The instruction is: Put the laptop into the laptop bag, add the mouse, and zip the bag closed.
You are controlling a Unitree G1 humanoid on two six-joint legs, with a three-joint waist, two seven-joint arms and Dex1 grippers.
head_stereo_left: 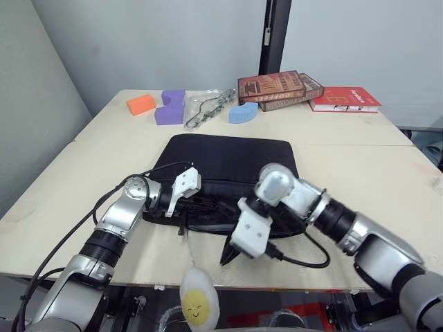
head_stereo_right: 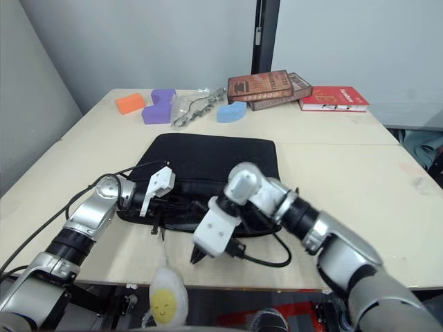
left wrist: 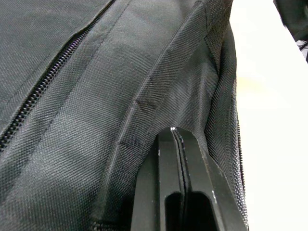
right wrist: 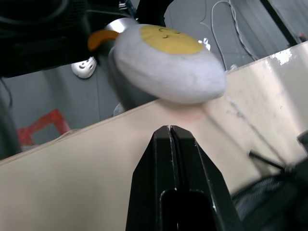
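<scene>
Both our pincers, left pincer (left wrist: 175, 139) and right pincer (right wrist: 171, 132), are pressed closed, the right holding nothing and the left gripping one flat black laptop bag (head_stereo_left: 228, 159) on the tabletop (head_stereo_left: 360, 166), with three books (head_stereo_left: 304, 91) behind.

Both my arms reach forward, bent at the elbows; left end effector (left wrist: 180, 144) fingers pressed together, right end effector (right wrist: 171, 139) angled downward, fingers closed.
</scene>
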